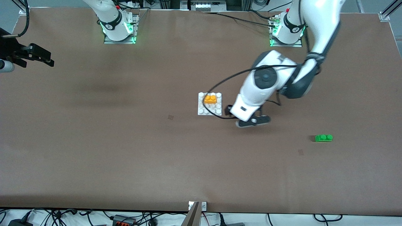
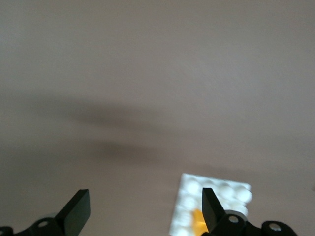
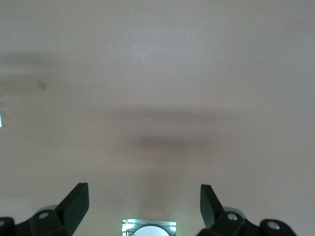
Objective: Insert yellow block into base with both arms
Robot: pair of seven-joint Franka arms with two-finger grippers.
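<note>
Yellow block (image 1: 209, 99) seated on the base (image 1: 209, 110) mid-counter (image 1: 125, 150), along the base's edge farthest from the front camera. Left end effector (image 2: 145, 214) wide open, empty, beside the base. Right end effector (image 3: 144, 209) wide open, empty, waiting above the counter's edge at the right arm's end. Green brick (image 1: 323, 137) well apart.

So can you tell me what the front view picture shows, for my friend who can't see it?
A yellow block sits pressed onto a white base in the middle of a brown table. The left gripper hangs just beside the base with open fingers, holding nothing. A green block lies alone toward the left arm's end, nearer the camera.
</note>
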